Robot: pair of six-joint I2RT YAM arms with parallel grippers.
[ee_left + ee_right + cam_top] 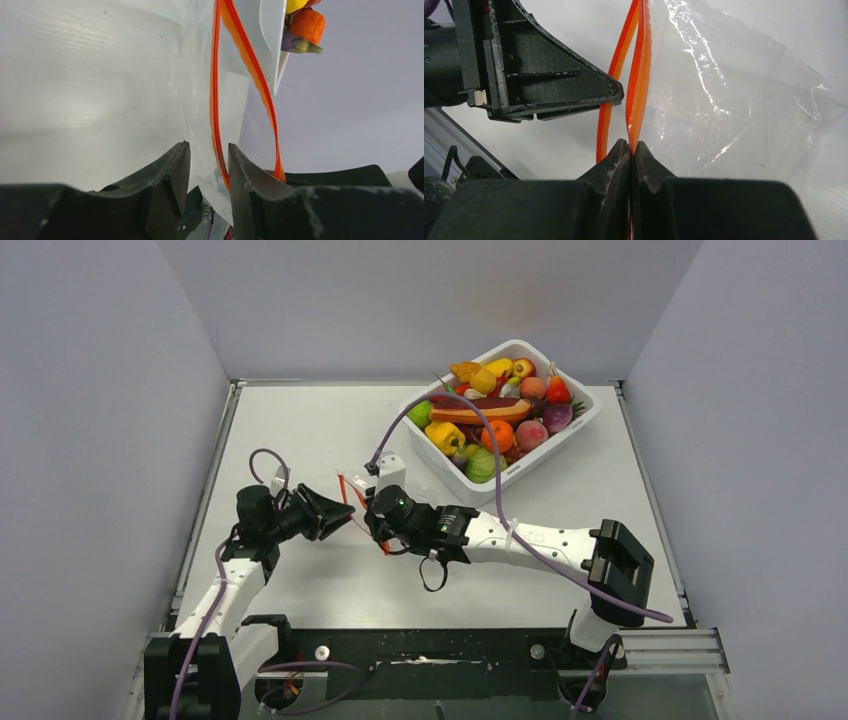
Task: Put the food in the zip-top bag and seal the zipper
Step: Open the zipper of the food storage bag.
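The clear zip-top bag [734, 100] hangs between my two grippers over the table's left middle. Its red-orange zipper [346, 490] is parted into two strips. My right gripper [630, 144] is shut on one strip [639, 90]; it also shows in the top view [376, 522]. My left gripper [209, 147] is open, jaws a finger-width apart, with the other strip [216, 100] and its lip lying between them against the right finger. In the top view the left gripper [335, 512] points right. The food [480, 412] lies in the white tub. No food shows in the bag.
The white tub [535, 465] stands at the back right, full of toy fruit and vegetables; a little of it shows in the left wrist view [306, 25]. A purple cable [497, 490] arcs from the right arm over the tub's front.
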